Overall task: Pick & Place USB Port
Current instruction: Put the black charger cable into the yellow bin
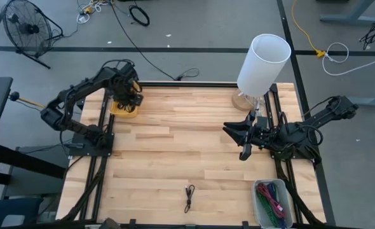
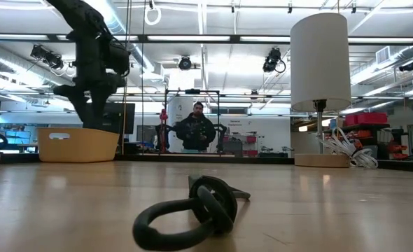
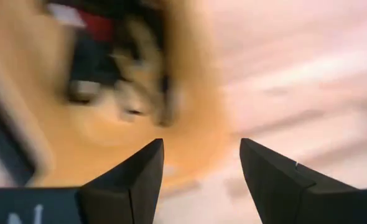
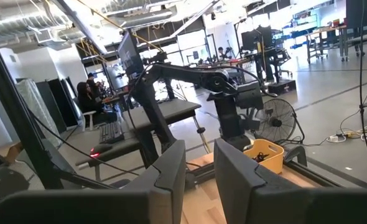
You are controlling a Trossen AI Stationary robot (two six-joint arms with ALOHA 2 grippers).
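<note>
A yellow bin stands at the table's far left corner. My left gripper hangs over it, pointing down, open, with nothing between its fingers. The left wrist view is blurred; dark and red things lie in the bin, and I cannot tell which is the USB port. A black coiled cord lies flat on the wood near the front edge. My right gripper stays level above the table's right side, pointing left. Its fingers are a narrow gap apart and hold nothing.
A white lamp stands on its wooden base at the far right. A clear bin of coloured cables sits at the near right corner. Bare wood lies between the arms. A person stands beyond the far edge.
</note>
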